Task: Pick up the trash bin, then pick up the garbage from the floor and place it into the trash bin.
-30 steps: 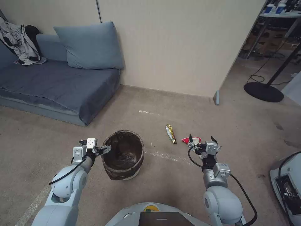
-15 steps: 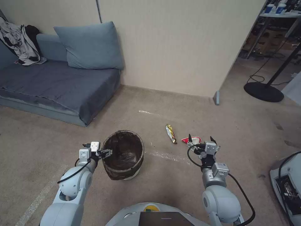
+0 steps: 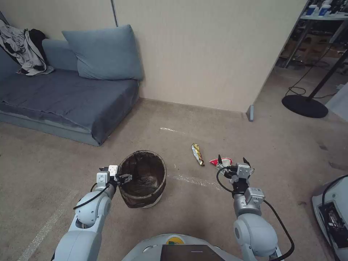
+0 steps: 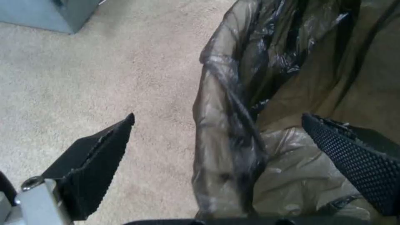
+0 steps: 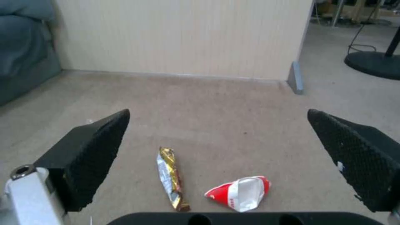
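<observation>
I'm straddling the trash bin's (image 3: pixel 143 179) thin, slippery bag-lined rim with my spread left pincer (image 4: pixel 217 140); the bin looks light. The right pincer (image 3: pixel 232 162) is hanging agape.

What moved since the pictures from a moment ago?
The left gripper moved down at the trash bin; its open fingers now straddle the bag-covered rim, one inside, one outside, not yet squeezing. The right gripper stayed open above the red-and-white packet. The gold wrapper and bin stayed put.

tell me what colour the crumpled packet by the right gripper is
Red and white packet, clearest in the right wrist view.
</observation>
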### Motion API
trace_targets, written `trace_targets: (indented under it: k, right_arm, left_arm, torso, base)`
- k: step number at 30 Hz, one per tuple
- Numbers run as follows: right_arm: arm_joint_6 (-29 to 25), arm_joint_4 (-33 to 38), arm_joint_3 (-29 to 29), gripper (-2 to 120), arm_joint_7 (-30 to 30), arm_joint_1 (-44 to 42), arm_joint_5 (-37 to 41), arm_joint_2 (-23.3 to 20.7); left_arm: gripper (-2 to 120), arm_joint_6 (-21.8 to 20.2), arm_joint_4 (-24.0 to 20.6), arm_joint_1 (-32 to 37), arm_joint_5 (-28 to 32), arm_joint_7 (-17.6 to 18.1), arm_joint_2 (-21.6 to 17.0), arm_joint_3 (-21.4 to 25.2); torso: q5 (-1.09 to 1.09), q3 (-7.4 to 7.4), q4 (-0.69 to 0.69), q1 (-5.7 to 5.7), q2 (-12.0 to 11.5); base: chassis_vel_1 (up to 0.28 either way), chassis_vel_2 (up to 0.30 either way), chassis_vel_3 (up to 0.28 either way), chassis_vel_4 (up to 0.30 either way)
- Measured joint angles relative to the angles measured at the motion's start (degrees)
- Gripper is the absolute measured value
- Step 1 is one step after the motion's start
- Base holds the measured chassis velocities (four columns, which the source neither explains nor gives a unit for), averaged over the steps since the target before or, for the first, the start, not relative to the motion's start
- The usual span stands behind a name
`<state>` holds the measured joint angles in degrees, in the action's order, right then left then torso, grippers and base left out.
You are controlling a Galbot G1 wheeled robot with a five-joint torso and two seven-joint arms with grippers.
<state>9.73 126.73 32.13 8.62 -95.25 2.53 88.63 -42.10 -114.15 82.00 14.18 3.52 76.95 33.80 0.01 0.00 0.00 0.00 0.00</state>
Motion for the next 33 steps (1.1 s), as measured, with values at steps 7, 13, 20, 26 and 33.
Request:
trace_targets:
  k: [7, 13, 20, 26, 33]
  right_arm:
    - [-0.01, -0.01, -0.03, 100, 0.05, -0.03, 0.0, 0.11]
    - [-0.01, -0.12, -0.23, 100, 0.09, -0.01, -0.01, 0.18]
    - [0.02, -0.41, -0.42, 100, 0.16, 0.22, -0.07, 0.19]
    - [0.02, -0.69, -0.58, 100, 0.25, 0.4, -0.1, 0.31]
    - [0.02, -0.88, -0.63, 100, 0.32, 0.63, -0.12, 0.3]
  left_arm:
    - [100, 0.14, 1.04, -0.4, 0.09, 0.06, 0.05, 0.09]
    - [97, 0.07, 1.96, -0.59, -0.17, 0.16, 0.24, -0.03]
    - [73, 0.07, 1.8, -0.61, -0.51, 0.21, 0.16, -0.01]
    - [50, 0.04, 1.55, -0.76, -0.39, 0.28, 0.06, -0.18]
    - [28, 0.01, 1.19, -0.75, -0.4, 0.56, 0.16, -0.39]
  torso:
    - [0.02, 0.0, 0.0, 0.0, 0.0]
    - [0.0, 0.0, 0.01, 0.0, 0.0]
    - [0.01, 0.0, 0.01, 0.0, 0.0]
    - [-0.01, 0.0, 0.0, 0.0, 0.0]
    - [0.0, 0.0, 0.0, 0.0, 0.0]
  base:
    - [0.0, 0.0, 0.0, 0.0]
    - [0.0, 0.0, 0.0, 0.0]
    - [0.0, 0.0, 0.0, 0.0]
    - [0.0, 0.0, 0.0, 0.0]
    - [0.0, 0.0, 0.0, 0.0]
